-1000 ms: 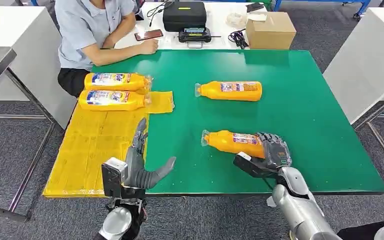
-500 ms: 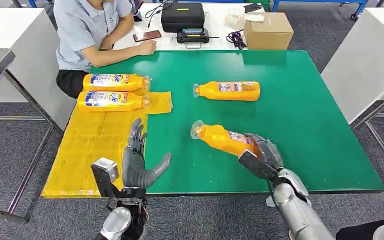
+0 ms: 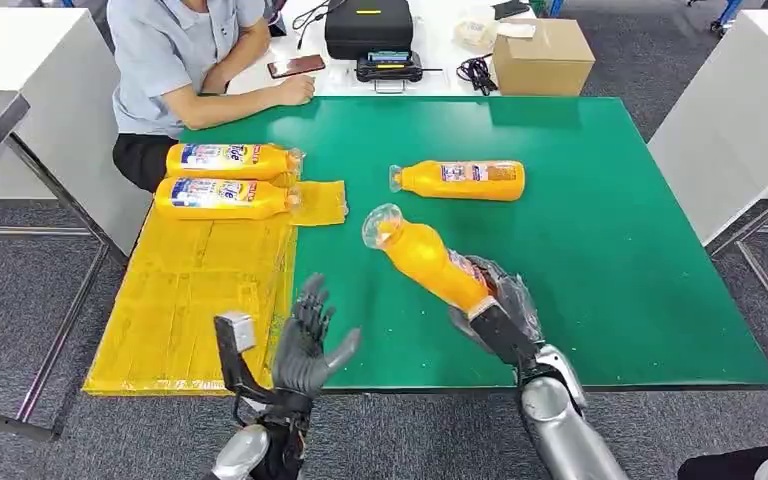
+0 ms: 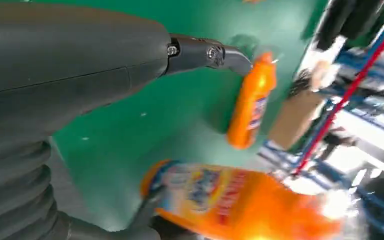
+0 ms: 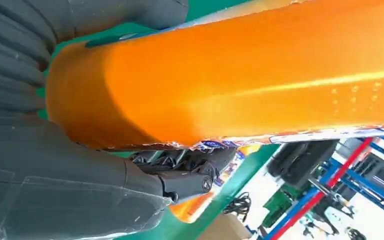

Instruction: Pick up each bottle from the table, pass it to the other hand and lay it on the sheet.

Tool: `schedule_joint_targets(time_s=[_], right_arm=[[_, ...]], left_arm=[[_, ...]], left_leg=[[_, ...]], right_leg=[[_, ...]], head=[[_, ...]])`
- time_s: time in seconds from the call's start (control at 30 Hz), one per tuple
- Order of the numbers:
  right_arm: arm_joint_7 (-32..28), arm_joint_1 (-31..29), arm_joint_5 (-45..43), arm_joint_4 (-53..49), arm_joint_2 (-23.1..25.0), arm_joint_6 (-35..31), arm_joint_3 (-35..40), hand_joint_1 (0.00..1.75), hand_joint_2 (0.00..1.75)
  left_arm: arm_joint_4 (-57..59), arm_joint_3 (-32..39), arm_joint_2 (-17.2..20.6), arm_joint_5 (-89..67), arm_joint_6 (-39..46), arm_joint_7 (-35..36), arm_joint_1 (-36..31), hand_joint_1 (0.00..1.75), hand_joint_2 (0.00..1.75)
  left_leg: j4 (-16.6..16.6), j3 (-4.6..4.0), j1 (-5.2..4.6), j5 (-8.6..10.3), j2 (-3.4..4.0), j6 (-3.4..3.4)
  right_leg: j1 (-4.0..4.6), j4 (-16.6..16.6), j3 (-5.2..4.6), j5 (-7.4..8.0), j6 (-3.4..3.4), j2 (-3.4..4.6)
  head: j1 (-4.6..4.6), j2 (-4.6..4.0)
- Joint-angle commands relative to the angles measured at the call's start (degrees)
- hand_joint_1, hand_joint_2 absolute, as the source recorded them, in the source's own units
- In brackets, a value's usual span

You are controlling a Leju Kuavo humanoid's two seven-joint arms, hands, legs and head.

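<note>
Right hand lifts a bottle off the green desk; left hand waits, released.

Green desk (image 3: pixel 600 290) carries a yellow sheet (image 3: pixel 195 300) along its left side, two bottles (image 3: pixel 225 180) lying side by side at the sheet's far end. A third bottle (image 3: pixel 463 180) lies mid-desk. Right hand (image 3: pixel 500 312) has its fingers (image 3: pixel 508 290) grasping the held bottle (image 3: pixel 428 260) by the base, cap tilted up and leftward. Left hand (image 3: pixel 305 345) is held upright at the near edge, fingers spread, holding nothing.
</note>
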Motion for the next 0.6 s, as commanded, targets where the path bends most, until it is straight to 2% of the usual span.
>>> schedule_joint_targets(time_s=[0.03, 0.1, 0.2, 0.33, 0.4, 0.6], right_arm=[[-0.5, -2.0, -0.6, 5.2, 2.9, -2.1, 3.6, 1.61, 1.75], [-0.5, -2.1, -0.8, 5.2, 3.1, -2.0, 3.8, 1.64, 1.75], [-0.5, -2.9, -1.1, 6.0, 3.7, -1.6, 4.6, 1.61, 1.75], [0.6, -5.1, -0.8, 10.1, 4.6, -1.5, 7.1, 1.54, 1.75], [1.7, -5.8, 1.4, 11.8, 5.0, -4.3, 8.4, 1.55, 1.75], [1.4, -6.4, 2.9, 15.8, 6.3, -6.2, 10.9, 1.68, 1.75]], left_arm=[[12.2, -5.6, 0.6, -6.2, 5.7, -2.3, -7.2, 0.0, 1.75], [12.7, -5.2, 0.3, -4.0, 3.7, -0.2, -7.3, 0.0, 1.75], [12.7, -4.9, 0.6, -2.2, 1.8, 0.8, -7.4, 0.0, 1.75], [13.7, -5.7, 0.1, -4.3, 3.8, -2.4, -8.8, 0.0, 1.75], [14.9, -5.1, -0.4, -5.2, 5.3, -3.0, -9.8, 0.0, 1.75], [15.4, 0.0, -1.7, -0.5, 2.6, -1.0, -10.5, 0.0, 1.75]], left_leg=[[0.0, 0.21, 0.08, -0.06, 0.06, -0.12], [-0.1, 0.15, 0.05, -0.03, 0.08, -0.09], [0.0, 0.21, 0.09, -0.06, 0.08, -0.13], [0.0, 0.19, 0.09, -0.1, 0.18, -0.14], [0.0, 0.17, 0.08, -0.11, 0.21, -0.14], [0.0, 0.13, 0.1, -0.05, 0.12, -0.13]], right_leg=[[0.09, -0.1, 0.23, -0.03, -0.16, 0.01], [0.05, -0.1, 0.15, -0.01, -0.11, 0.04], [0.1, -0.1, 0.22, -0.03, -0.16, 0.03], [0.1, 0.0, 0.18, -0.03, -0.18, 0.12], [0.1, 0.0, 0.15, -0.04, -0.19, 0.15], [0.11, -0.1, 0.14, -0.01, -0.16, 0.04]], head=[[0.0, 0.0], [0.0, 0.0], [0.0, 0.0], [0.0, 0.0], [0.0, 0.0], [0.0, 0.0]])
